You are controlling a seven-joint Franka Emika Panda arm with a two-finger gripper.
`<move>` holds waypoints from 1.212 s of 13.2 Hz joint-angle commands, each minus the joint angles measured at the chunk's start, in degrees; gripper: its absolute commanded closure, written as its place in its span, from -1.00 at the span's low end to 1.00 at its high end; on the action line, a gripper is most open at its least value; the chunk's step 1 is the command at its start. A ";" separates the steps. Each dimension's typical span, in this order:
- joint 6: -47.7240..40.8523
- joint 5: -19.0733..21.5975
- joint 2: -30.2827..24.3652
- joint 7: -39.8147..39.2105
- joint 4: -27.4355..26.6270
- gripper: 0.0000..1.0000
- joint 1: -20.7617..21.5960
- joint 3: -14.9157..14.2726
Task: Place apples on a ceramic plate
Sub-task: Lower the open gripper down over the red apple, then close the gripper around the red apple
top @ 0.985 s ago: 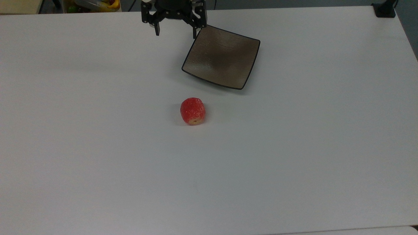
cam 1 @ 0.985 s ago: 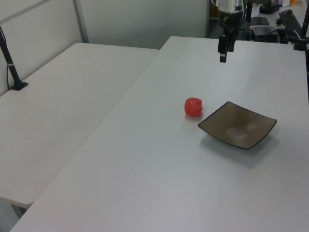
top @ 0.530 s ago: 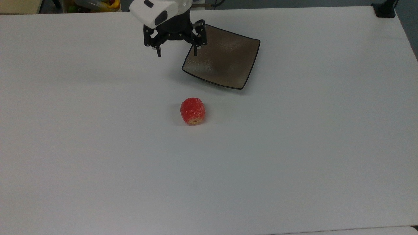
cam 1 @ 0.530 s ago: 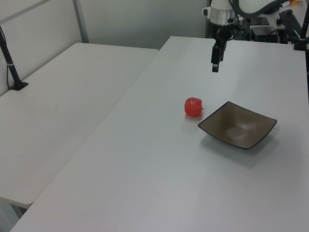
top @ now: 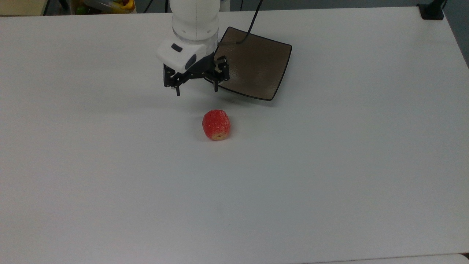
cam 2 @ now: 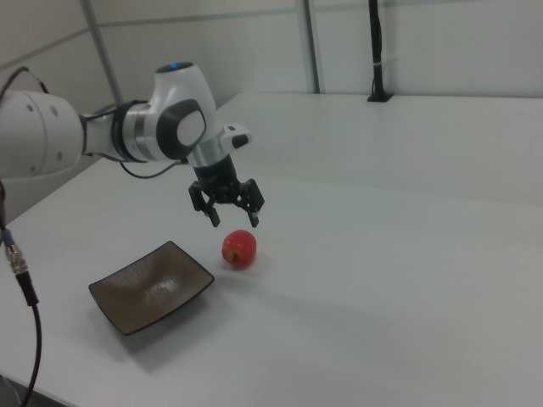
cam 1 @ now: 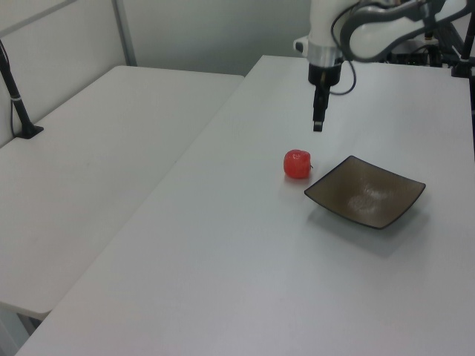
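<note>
1. White desk [top: 329,176] carries a red apple [top: 216,125] and a square brownish-grey plate [top: 256,69], near each other but apart.
2. Apple rests on the bare desk, just off the plate's corner, yellowish end toward the top view's bottom.
3. Pincer [top: 196,90] hangs above the desk, fingers spread, grasping nothing.
4. White arm [cam 2: 127,131] reaches in from the right view's left.

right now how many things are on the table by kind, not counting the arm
apple: 1
plate: 1
total: 2
</note>
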 commanded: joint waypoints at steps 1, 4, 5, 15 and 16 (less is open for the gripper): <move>3.58 -1.48 6.06 0.27 4.09 -1.00 1.68 -0.08; 3.84 -1.48 7.83 3.95 4.28 -1.00 2.22 -0.07; 4.10 -1.48 8.01 5.27 4.28 -1.00 2.31 -0.07; 6.65 -6.13 14.51 10.81 8.23 0.23 3.80 0.01; 6.66 -6.40 14.60 12.65 8.23 0.31 3.80 0.01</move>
